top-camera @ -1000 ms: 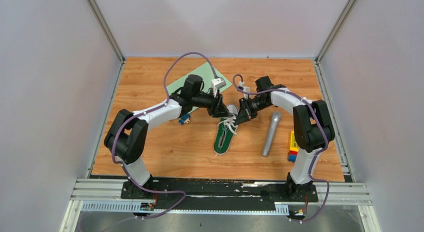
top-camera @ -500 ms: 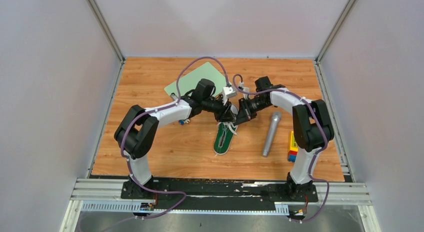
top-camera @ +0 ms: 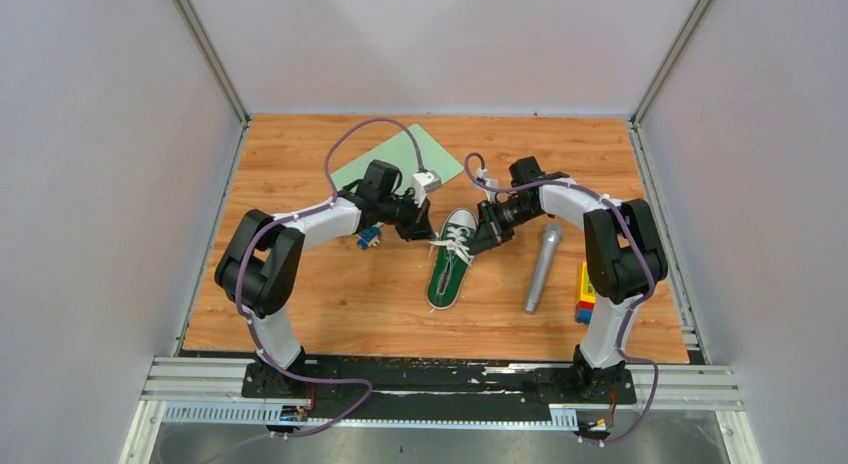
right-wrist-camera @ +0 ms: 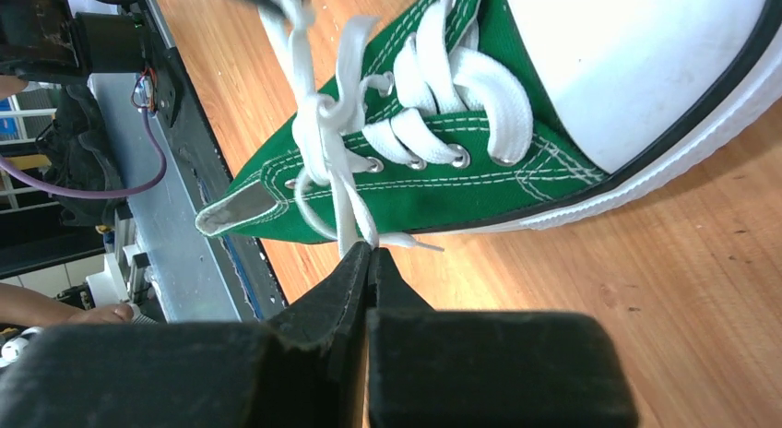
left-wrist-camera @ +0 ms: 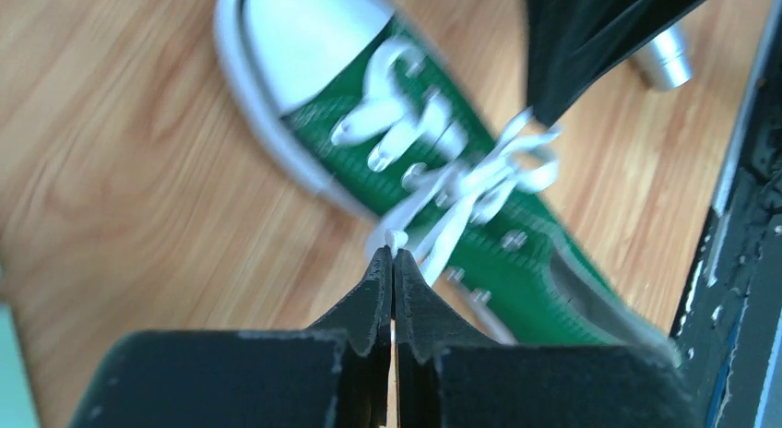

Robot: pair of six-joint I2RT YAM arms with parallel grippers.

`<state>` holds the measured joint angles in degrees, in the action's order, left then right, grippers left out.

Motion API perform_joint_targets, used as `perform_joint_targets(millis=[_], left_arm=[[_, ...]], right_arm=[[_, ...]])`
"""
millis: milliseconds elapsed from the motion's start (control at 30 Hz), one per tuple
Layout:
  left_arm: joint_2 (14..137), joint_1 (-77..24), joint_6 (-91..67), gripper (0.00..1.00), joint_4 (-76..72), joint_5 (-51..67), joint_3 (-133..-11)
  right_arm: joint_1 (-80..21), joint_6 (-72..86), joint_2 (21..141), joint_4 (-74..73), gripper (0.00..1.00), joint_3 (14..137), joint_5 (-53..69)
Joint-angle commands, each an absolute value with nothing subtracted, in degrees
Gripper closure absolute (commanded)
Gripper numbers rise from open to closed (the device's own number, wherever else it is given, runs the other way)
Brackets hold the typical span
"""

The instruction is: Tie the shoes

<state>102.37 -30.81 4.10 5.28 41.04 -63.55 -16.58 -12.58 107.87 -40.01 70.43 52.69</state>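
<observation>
**Left gripper (left-wrist-camera: pixel 394 262) and right gripper (right-wrist-camera: pixel 367 255) both pinched on the laces (left-wrist-camera: pixel 479 174)**

My left fingers are pressed together on the tip of one white strand, just off the sneaker's (top-camera: pixel 447 269) left flank. My right fingers are likewise closed on strands that run down from the crossed bundle at the eyelets, on the shoe's other side. The green sneaker sits on its sole in the middle of the wooden table (top-camera: pixel 330 304), with its white toe cap pointing away from my bases. It lies between my two grippers. The grey microphone (top-camera: pixel 541 267) lies near its right side, apart from it.
</observation>
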Motion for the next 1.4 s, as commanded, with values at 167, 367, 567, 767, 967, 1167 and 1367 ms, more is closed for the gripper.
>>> perform_joint_targets(millis=[167, 367, 567, 767, 967, 1167, 1367], left_arm=[[97.29, -26.89, 7.70, 1.00, 13.38, 39.44, -56.82], [96.51, -26.81, 7.01, 1.00, 13.34, 38.69, -54.64], [96.15, -26.19, 5.89, 1.00, 15.12, 35.39, -55.33], [96.05, -21.66, 2.42, 1.00, 14.85, 33.46, -54.63], [96.01, -19.71, 4.29, 1.00, 17.54, 29.83, -56.77], [94.97, -19.62, 5.74, 1.00, 18.53, 26.32, -56.95], [94.66, -18.99, 6.30, 1.00, 19.40, 22.92, -57.59]], right_arm=[[-16.55, -14.44, 105.08, -40.46, 1.00, 68.64, 51.66], [-15.81, -14.92, 104.11, -40.65, 1.00, 67.18, 49.26], [-13.84, -15.29, 102.87, -41.03, 1.00, 65.60, 46.81], [-13.25, -15.81, 102.18, -41.41, 1.00, 65.18, 45.34], [-12.10, -16.53, 101.66, -41.82, 1.00, 64.31, 43.44], [-10.59, -16.86, 101.08, -41.95, 1.00, 63.94, 42.00], [-10.16, -16.94, 101.46, -41.66, 1.00, 63.72, 40.57]])
